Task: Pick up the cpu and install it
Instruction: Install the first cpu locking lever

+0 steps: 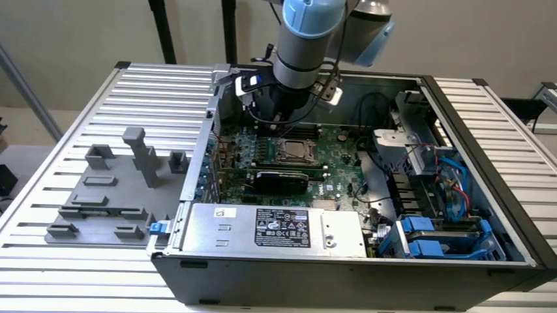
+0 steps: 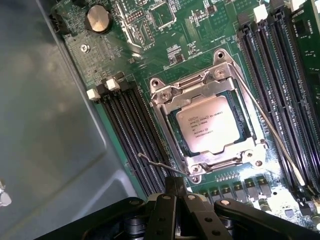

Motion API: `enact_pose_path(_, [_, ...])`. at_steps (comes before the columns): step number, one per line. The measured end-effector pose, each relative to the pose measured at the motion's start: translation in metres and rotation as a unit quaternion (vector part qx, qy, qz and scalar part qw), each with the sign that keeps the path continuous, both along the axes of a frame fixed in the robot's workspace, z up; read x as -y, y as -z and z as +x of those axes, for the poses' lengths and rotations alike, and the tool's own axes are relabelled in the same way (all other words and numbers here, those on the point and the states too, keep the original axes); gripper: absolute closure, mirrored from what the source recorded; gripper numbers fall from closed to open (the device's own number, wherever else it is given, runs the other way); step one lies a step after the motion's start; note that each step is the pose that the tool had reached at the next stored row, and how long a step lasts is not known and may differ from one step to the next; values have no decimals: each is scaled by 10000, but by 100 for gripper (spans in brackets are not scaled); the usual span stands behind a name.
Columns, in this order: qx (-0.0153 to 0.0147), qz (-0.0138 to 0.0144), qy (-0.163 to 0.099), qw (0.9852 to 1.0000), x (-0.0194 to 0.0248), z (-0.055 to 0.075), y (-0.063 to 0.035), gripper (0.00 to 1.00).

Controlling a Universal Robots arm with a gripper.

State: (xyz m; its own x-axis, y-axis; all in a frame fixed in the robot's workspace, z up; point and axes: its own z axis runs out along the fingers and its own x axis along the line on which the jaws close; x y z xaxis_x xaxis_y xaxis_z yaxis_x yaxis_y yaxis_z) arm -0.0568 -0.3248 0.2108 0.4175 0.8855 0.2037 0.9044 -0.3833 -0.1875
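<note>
One cpu [image 2: 208,123] sits in your motherboard socket [image 2: 205,125], its printed lid clear from the wrist; your closed, empty tool [image 2: 176,189] hangs just beside it. Outside, the tool shows below your arm [image 1: 301,45].

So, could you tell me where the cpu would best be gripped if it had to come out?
Probably by two opposite edges, from straight above: the cpu lies flat in the socket frame, which hems its sides. The shut gripper is beside it.

Ribbed metal table [image 1: 78,117] — open computer case [image 1: 348,267] on it, grey fixture tray [image 1: 104,208] alongside
</note>
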Motion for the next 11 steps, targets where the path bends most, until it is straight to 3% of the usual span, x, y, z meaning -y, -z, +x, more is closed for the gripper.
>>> enact_pose_path(4, [0, -99, 32, 9999, -30, 1, 30, 89])
enact_pose_path(11, [-2, -208, 95, 9997, -76, 44, 53, 89])
